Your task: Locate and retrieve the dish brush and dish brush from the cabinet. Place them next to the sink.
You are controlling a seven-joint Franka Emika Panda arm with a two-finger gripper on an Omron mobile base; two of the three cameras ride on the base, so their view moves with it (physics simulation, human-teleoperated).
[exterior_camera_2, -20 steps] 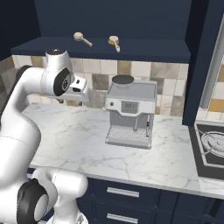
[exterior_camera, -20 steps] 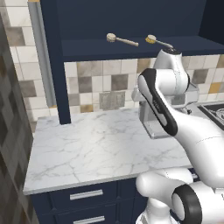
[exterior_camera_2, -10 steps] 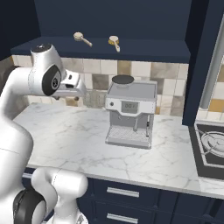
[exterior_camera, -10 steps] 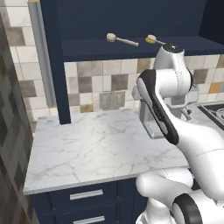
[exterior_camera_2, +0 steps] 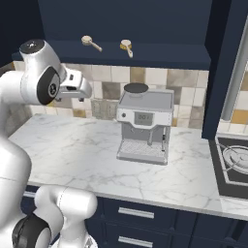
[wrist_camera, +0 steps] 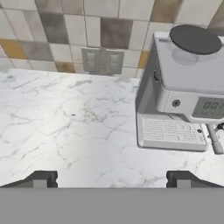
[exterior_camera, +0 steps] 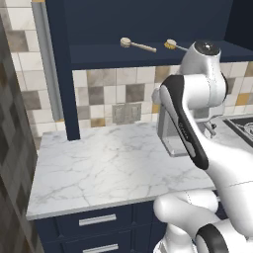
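Navy blue cabinet (exterior_camera_2: 145,29) hangs above the white marble surface (exterior_camera: 108,168), and on its open shelf lie both brushes, near each other but apart. The tan wooden brush (exterior_camera: 137,45) is the left one and the yellow brush (exterior_camera: 174,46) with the grey handle is to its right; from the right base view they are again the tan brush (exterior_camera_2: 90,42) and the yellow one (exterior_camera_2: 127,47), round heads to the back, handles running forward toward the shelf's edge.

Below the shelf a tiled wall in cream, grey and brown carries a grey double socket (wrist_camera: 102,61). A steel coffee machine (exterior_camera_2: 144,127) with a round dark lid stands on the surface under the right part of the shelf. At the far right a black stovetop (exterior_camera_2: 232,164) is set into the surface. Navy drawers (exterior_camera_2: 145,215) with silver handles run under the front edge.

The pincer (wrist_camera: 111,179) is wide apart and holds nothing; its two dark tips frame bare marble, with the coffee machine ahead on the right. In the right base view the hand (exterior_camera_2: 75,86) hangs below the shelf, left of the machine. In the left base view the arm's white links cover most of the machine.
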